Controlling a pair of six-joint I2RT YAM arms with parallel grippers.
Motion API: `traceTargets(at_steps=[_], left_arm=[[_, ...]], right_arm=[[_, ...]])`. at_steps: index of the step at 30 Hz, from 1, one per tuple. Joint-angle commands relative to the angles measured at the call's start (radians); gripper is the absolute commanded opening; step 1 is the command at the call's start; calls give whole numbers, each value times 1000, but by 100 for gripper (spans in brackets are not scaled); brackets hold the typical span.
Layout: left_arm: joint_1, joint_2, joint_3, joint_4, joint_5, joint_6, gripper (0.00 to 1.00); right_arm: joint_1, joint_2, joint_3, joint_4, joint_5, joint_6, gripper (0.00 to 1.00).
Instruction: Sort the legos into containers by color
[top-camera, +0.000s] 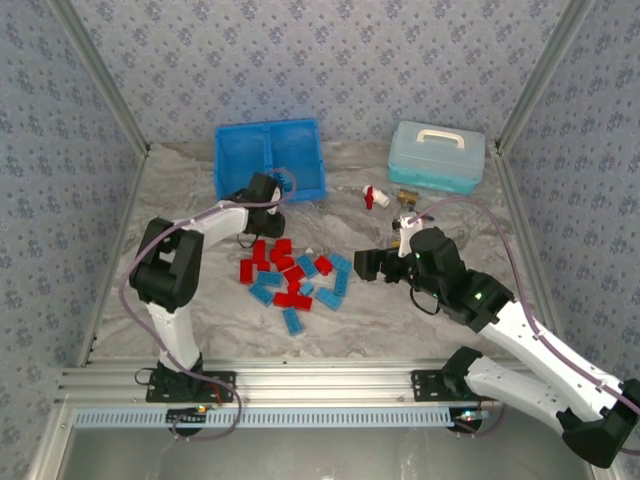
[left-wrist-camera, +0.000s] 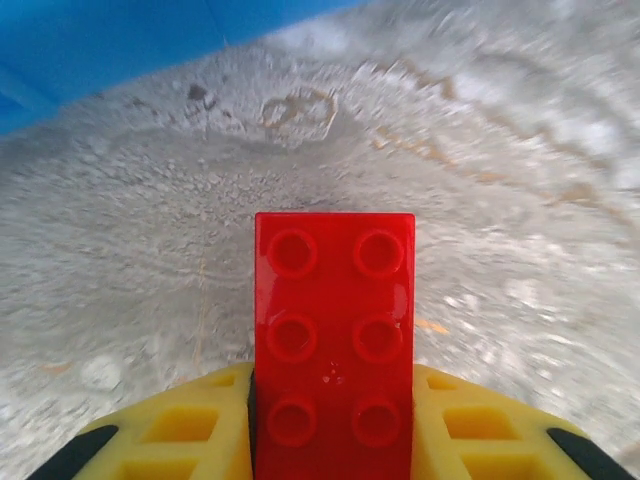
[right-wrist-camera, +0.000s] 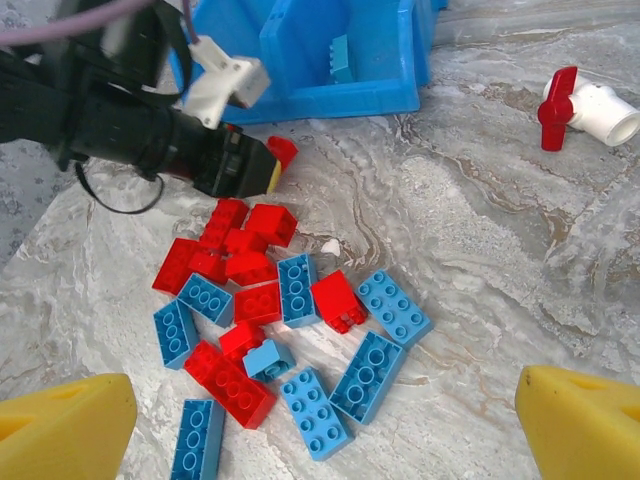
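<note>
Legos (top-camera: 290, 278) lie mostly in a loose pile mid-table (top-camera: 200, 300), on the near side of the bin (top-camera: 268, 165), red and blue mixed together. Your left gripper (left-wrist-camera: 333, 430) is clamped on one red brick (left-wrist-camera: 333, 330), held just short of the bin's near wall and not yet over a compartment. Your right gripper (right-wrist-camera: 320, 430) hangs empty with its jaws wide apart, right of the pile. One blue brick (right-wrist-camera: 341, 55) lies in a compartment; whether anything else is in there, you can't tell. You're early: nearly all the sorting is left.
</note>
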Motion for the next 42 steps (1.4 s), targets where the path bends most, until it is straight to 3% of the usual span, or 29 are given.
traceTargets(at_steps=[1, 5, 9, 14, 22, 27, 34, 38, 42], left_arm=[[-12, -171, 31, 11, 15, -12, 29], [3, -234, 96, -6, -83, -14, 28], [78, -181, 205, -22, -144, -36, 26], [167, -13, 400, -60, -136, -58, 23], [190, 331, 773, -230, -179, -43, 23], [206, 406, 814, -246, -140, -70, 27], [207, 321, 749, -223, -108, -77, 42], [204, 166, 623, -158, -77, -96, 53], [185, -1, 494, -113, -75, -109, 57]], right_arm=[[5, -7, 25, -4, 23, 25, 100], [7, -8, 18, 5, 20, 31, 100], [5, -4, 8, 20, 10, 41, 100], [5, -6, 14, -2, 4, 50, 100], [10, -17, 24, -35, 10, 73, 100], [15, -27, 49, -77, 19, 77, 100], [24, -35, 40, -63, 29, 92, 100], [25, -21, 31, -53, 32, 90, 100], [27, 1, 26, -35, 32, 90, 100]])
